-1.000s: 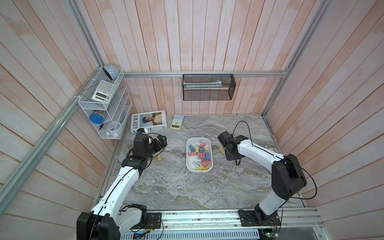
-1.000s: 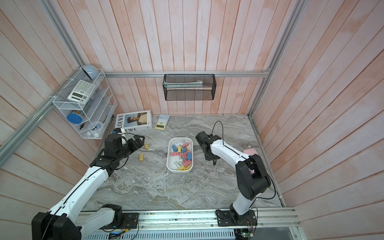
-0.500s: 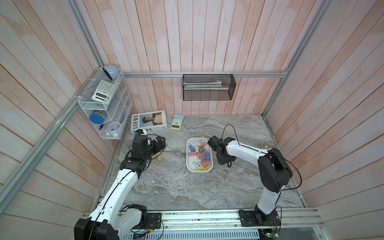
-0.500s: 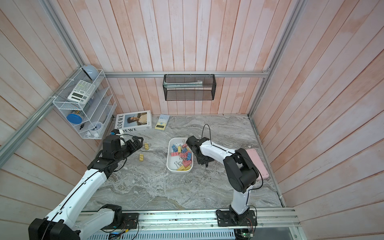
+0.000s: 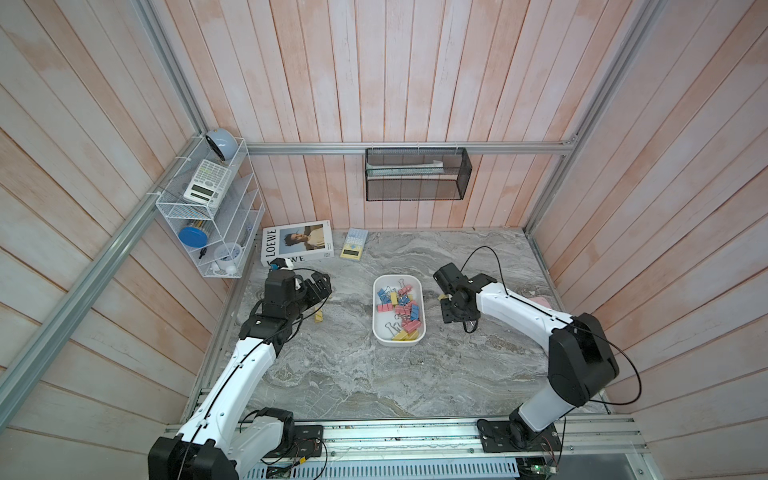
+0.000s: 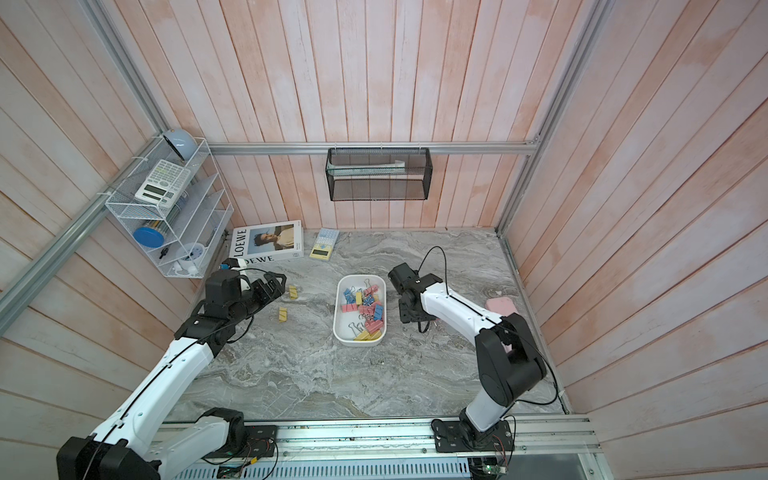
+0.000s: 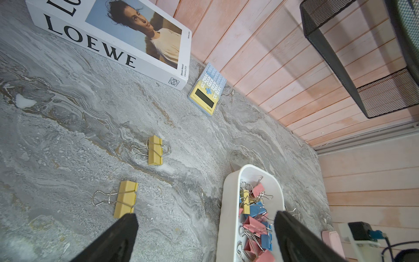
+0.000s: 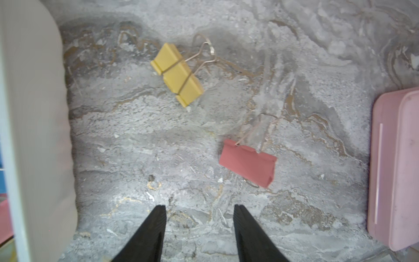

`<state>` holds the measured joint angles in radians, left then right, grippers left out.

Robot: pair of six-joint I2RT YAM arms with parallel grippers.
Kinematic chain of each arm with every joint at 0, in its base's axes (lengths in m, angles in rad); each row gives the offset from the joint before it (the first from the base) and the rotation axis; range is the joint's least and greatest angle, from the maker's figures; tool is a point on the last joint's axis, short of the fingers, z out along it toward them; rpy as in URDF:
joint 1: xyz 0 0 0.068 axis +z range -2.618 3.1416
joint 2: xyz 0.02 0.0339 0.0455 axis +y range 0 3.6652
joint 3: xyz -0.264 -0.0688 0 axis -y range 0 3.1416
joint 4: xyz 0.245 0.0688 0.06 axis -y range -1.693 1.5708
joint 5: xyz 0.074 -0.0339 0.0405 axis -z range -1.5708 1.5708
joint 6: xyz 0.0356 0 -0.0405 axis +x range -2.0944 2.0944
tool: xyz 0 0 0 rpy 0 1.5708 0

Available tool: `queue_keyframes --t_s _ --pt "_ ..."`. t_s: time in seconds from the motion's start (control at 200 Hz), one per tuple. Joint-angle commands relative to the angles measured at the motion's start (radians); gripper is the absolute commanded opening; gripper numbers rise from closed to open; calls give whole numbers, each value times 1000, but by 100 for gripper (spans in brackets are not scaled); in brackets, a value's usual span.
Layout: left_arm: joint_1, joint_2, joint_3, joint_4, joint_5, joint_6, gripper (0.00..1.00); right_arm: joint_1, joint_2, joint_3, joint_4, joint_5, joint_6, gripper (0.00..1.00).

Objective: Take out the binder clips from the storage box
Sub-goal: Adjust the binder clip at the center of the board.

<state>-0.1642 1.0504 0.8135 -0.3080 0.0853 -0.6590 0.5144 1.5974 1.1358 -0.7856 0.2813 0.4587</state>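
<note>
The white storage box [image 5: 376, 316] stands mid-table in both top views, its rim [image 6: 337, 316] bare. Inside lie several pink, blue and yellow binder clips [image 5: 401, 309] in a heap. Two yellow clips [image 7: 155, 153] [image 7: 125, 199] rest on the marble to the box's left, just ahead of my left gripper [image 7: 204, 217], which is wide open and empty. Right of the box, a yellow clip [image 8: 176, 74] and a pink clip [image 8: 248, 163] lie on the marble. My right gripper [image 8: 199, 206] hovers low over them, open, with nothing between its fingers.
A LOEWE book [image 5: 297, 243] and a yellow-blue calculator [image 5: 353, 245] lie by the back wall. A pink case [image 8: 396, 167] sits right of the right gripper. A black mesh basket [image 5: 417, 174] hangs on the back wall, and a white wire rack [image 5: 208, 216] on the left wall.
My right gripper has opened; its arm swung in toward the box's right side and back out a little. The left arm has hardly moved and stays open.
</note>
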Motion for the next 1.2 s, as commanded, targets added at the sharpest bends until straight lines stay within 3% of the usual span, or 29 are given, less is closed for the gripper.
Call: queue_keyframes --t_s 0.0,0.35,0.54,0.735,0.79,0.935,1.04,1.195 --pt "-3 -15 29 -7 6 -1 100 -88 -58 -66 34 -77 -19 55" --pt "-5 -8 38 -7 17 -2 100 -224 16 -57 86 -206 -87 55" --pt "-6 -25 44 -32 8 11 100 -244 56 -57 104 -234 -94 49" --pt "-7 -35 42 -44 -1 22 100 -247 62 -64 115 -231 -108 26" --pt "-6 -36 41 -42 -1 22 100 -246 65 -62 112 -231 -110 23" --pt "-6 -31 38 -36 2 21 100 -246 57 -61 96 -213 -115 14" --pt "-6 -32 34 -30 4 20 100 -237 53 -51 73 -192 -124 14" --pt "-6 -33 30 -28 3 19 100 -159 85 14 -32 -7 -136 14"
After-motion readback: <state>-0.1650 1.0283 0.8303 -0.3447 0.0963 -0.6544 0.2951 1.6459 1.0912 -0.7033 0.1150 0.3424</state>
